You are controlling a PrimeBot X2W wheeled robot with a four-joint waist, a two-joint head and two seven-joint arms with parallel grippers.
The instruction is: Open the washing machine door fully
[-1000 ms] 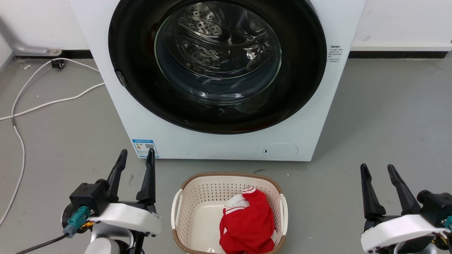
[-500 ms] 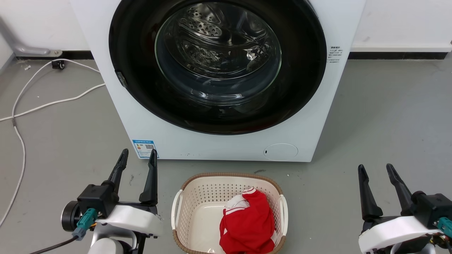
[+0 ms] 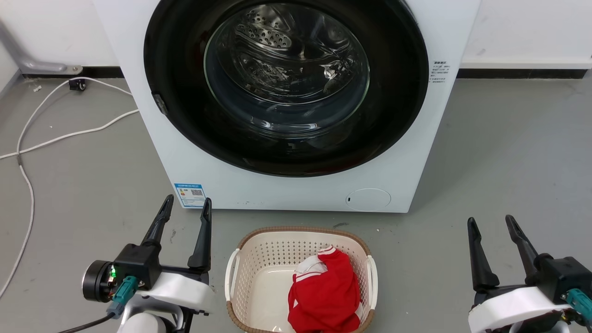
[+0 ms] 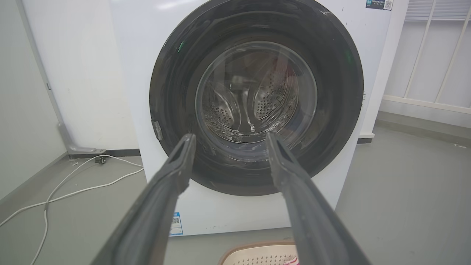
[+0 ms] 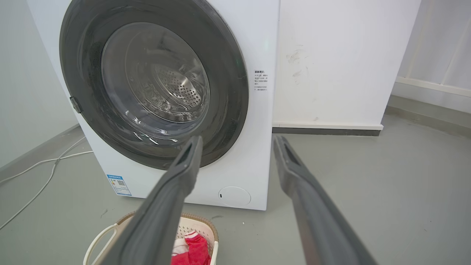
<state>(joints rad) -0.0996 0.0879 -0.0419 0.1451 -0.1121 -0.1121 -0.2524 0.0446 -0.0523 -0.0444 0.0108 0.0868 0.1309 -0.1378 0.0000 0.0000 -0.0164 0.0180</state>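
Two grippers are hovering low above the floor (image 3: 508, 138), each empty with fingers spread wide: the left gripper (image 3: 188, 199) near the lower left corner of the washer (image 3: 277, 192), the right gripper (image 3: 490, 218) well off to its right. The door (image 3: 185, 92) is sitting shut against the washer front (drum (image 3: 277, 41) glinting through the glass). A basket (image 3: 240, 259) holding a red garment (image 3: 323, 291) is lying between them.

The left gripper (image 3: 188, 199) shifts a little right, toward the basket (image 3: 300, 229); the right gripper (image 3: 490, 218) edges slightly left.
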